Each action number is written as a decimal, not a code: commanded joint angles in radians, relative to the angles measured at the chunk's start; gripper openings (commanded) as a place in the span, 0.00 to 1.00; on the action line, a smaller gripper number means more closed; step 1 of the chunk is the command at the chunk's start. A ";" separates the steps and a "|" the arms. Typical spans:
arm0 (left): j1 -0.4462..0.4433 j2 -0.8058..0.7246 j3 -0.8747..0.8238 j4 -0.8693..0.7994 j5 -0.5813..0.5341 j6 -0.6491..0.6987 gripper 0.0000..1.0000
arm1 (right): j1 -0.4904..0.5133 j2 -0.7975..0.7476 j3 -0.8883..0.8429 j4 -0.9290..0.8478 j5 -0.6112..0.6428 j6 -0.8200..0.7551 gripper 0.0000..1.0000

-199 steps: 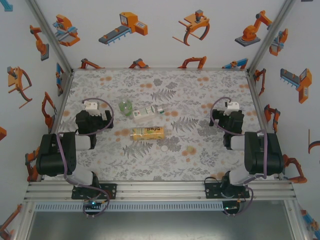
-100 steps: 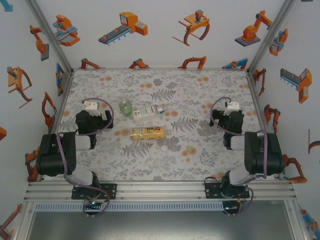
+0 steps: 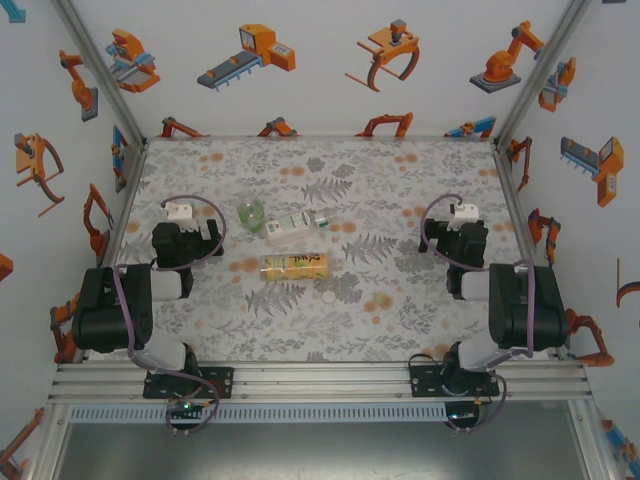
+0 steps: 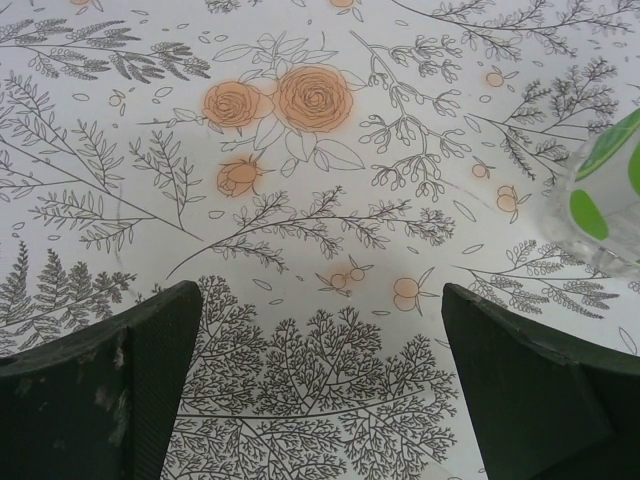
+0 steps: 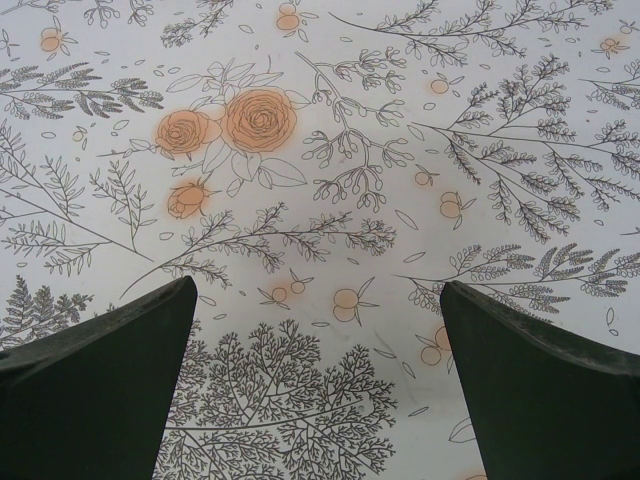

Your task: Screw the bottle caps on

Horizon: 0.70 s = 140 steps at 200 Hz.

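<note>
Three bottles lie on the flowered table near its middle. The squat green-tinted bottle (image 3: 251, 213) is the leftmost, and in the left wrist view its green-dotted side (image 4: 606, 190) shows at the right edge. A clear bottle with a green-white label (image 3: 297, 224) lies beside it, and an amber bottle with a yellow label (image 3: 294, 265) is nearer to me. One whitish bottle cap (image 3: 328, 296) rests loose on the table just in front of the amber bottle. My left gripper (image 3: 184, 222) (image 4: 320, 385) is open and left of the bottles. My right gripper (image 3: 460, 222) (image 5: 315, 385) is open, well to their right.
The table (image 3: 330, 170) is enclosed by white walls with robot pictures and by aluminium posts at the back corners. Both arm bases sit on the rail at the near edge. Bare cloth lies under each gripper.
</note>
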 commanded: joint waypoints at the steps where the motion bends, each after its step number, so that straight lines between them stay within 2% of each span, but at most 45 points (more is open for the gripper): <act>1: -0.006 -0.004 0.023 -0.010 -0.041 -0.019 0.97 | -0.005 0.001 -0.005 0.032 -0.018 -0.012 0.99; 48: -0.006 -0.011 0.027 -0.014 -0.042 -0.018 0.97 | -0.008 0.000 0.006 0.004 0.005 -0.005 0.99; 66: -0.011 -0.048 0.068 -0.125 -0.048 -0.013 0.97 | -0.006 -0.009 -0.015 0.041 -0.042 -0.029 0.99; 104: -0.021 -0.142 0.122 -0.320 -0.082 -0.011 0.97 | -0.006 -0.119 -0.048 0.009 -0.036 -0.023 0.99; 140: -0.042 -0.246 0.199 -0.559 -0.120 0.003 0.97 | -0.004 -0.256 -0.038 -0.132 -0.046 -0.022 0.97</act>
